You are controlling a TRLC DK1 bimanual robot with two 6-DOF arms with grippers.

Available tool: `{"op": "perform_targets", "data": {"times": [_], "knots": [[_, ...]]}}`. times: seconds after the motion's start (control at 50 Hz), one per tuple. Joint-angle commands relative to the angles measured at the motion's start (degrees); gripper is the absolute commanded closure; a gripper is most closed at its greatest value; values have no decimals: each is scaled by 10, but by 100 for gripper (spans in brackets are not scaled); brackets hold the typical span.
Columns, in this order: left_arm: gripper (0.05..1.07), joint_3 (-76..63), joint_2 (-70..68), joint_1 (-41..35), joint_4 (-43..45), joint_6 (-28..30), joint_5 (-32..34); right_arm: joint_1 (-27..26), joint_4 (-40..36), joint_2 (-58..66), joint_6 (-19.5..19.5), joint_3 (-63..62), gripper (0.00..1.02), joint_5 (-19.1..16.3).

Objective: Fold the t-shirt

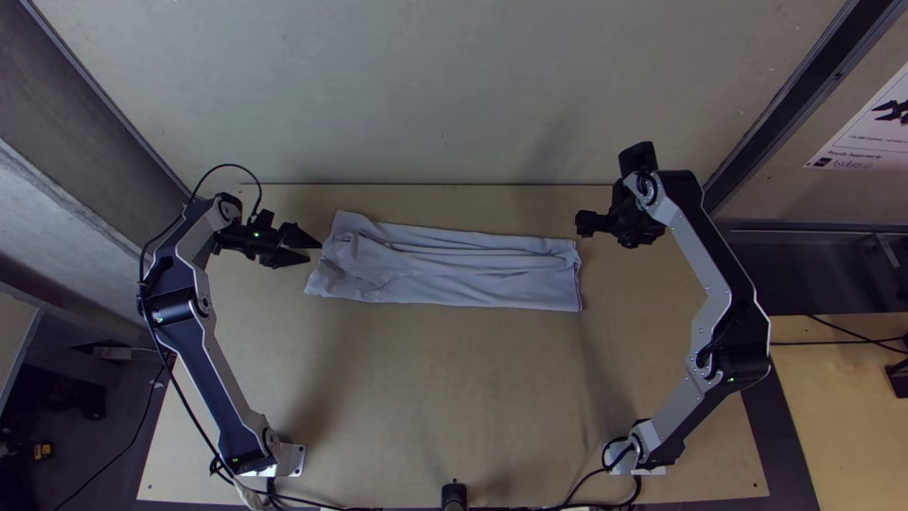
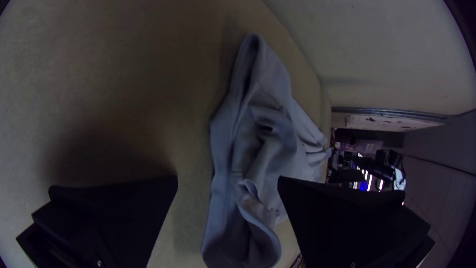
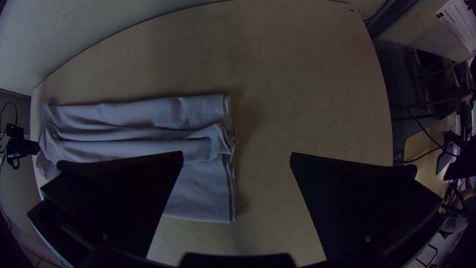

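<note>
You have the grey T-shirt (image 1: 454,289) lying across the counter (image 1: 445,397) between the two arms, already gathered into a long, narrow strip with creases running lengthwise. Your left tool (image 1: 314,247) is spread wide, right beside the strip's rumpled end (image 1: 342,254); you can't tell from above whether it touches. Your right tool (image 3: 237,155) is wide too, with nothing between its fingers, and it sits near the squarer end (image 3: 231,198).

Expect the cloth to be light and limp, like thin knit: it should give under a pinch and sag wherever you don't support it. It won't break, but a pull at one point would likely stretch it or drag the loose upper layers over the lower ones. It will probably slide easily on the smooth counter too, so lift before you carry it across.

For a grip, you'd do well at the squarer end, where the layered edges lie almost in line; take all of them together, well in from the border, or the top one may peel off alone. The rumpled end is harder: the cloth stands up in loops there, easy to catch but easy to catch only partly. Go low, with one finger under the stack, and close gently. Folding end over end looks the sensible next step.
</note>
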Motion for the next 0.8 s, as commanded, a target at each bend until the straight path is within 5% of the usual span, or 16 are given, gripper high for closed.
{"op": "perform_targets", "data": {"times": [0.0,0.42,0.78], "knots": [[10,2,29,2,-24,32,9,6,-8,-20,5,-21,3,6],[10,-24,34,-64,-31,18,49,20,-8,-28,10,-33,3,6],[10,-74,-1,-163,102,-111,-6,31,-8,-37,17,-36,3,6]]}}
